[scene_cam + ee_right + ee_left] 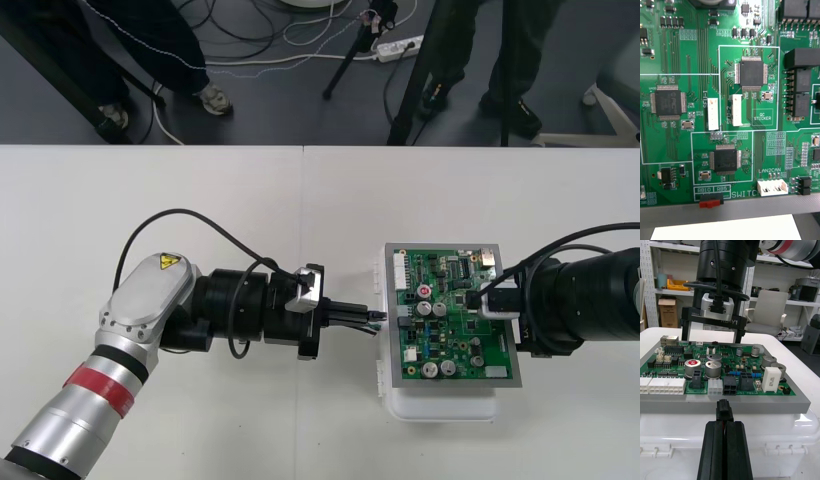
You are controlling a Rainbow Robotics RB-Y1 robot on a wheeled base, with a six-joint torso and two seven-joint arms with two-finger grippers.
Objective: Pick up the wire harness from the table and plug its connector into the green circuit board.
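Left pincer (725,426) tight around plug (724,412), beside green board (696,60).

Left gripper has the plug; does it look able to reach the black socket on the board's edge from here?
Probably yes. The left gripper holds the plug just short of the black socket, nothing between them; the right gripper stands at the far side of the board.

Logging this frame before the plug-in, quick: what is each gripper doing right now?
Left gripper: closed on the harness plug, just short of the circuit board.
Right gripper: open, at the board's right edge.
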